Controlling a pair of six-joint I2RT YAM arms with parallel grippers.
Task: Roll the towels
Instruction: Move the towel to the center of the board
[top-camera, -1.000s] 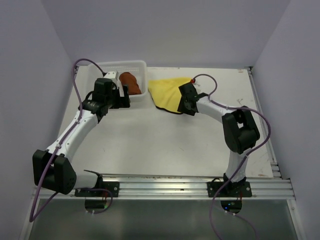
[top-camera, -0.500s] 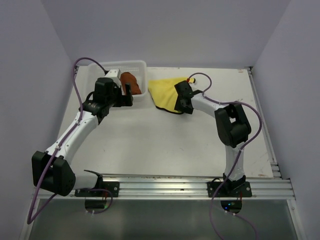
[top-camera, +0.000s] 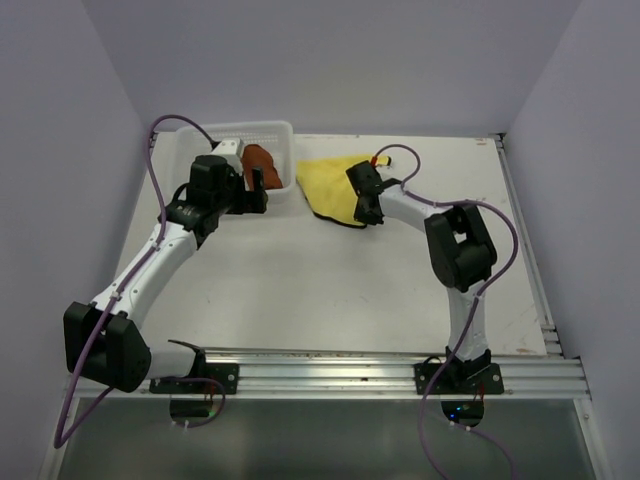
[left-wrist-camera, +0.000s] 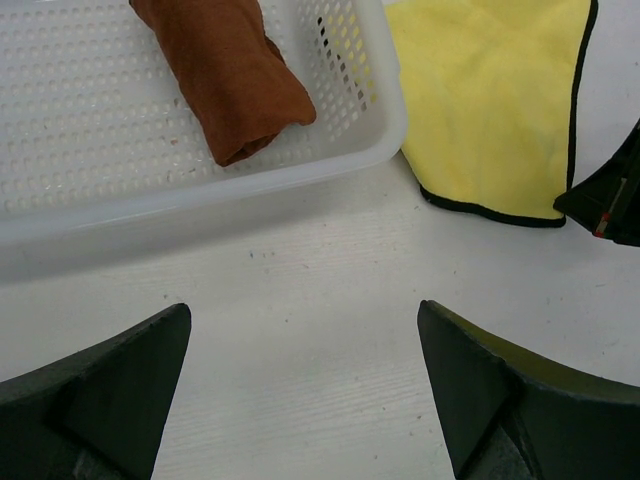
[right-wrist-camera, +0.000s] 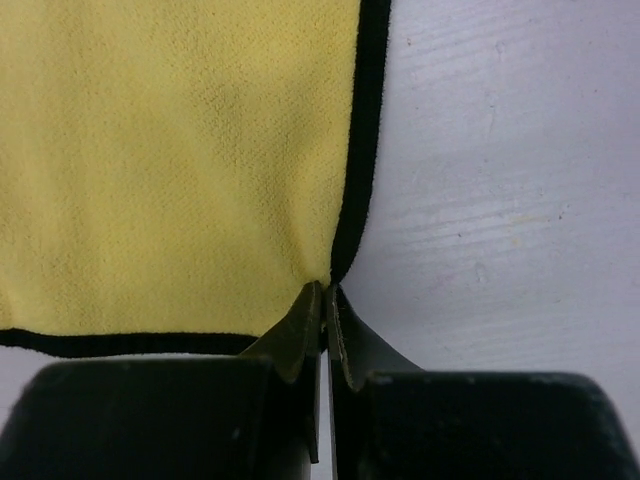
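The yellow towel (top-camera: 328, 182) with a dark hem lies flat on the white table, right of the basket. My right gripper (top-camera: 360, 217) is at its near right corner, shut on the hem (right-wrist-camera: 352, 200); the jaws (right-wrist-camera: 327, 288) pinch the cloth's edge. The rust-brown towel (top-camera: 262, 165) lies rolled up inside the white mesh basket (top-camera: 245, 128). My left gripper (top-camera: 254, 193) hovers open over bare table just in front of the basket, holding nothing. In the left wrist view the rolled towel (left-wrist-camera: 228, 70) and the yellow towel (left-wrist-camera: 490, 100) lie beyond its fingertips (left-wrist-camera: 300, 320).
The basket's front rim (left-wrist-camera: 200, 195) stands close ahead of the left gripper. The right gripper's black body (left-wrist-camera: 610, 200) shows at the right edge of the left wrist view. Walls close the table in at the back and on both sides.
The right gripper has gone from open to shut, pinching the yellow towel's hem, and has shifted slightly left. The left arm has barely moved.
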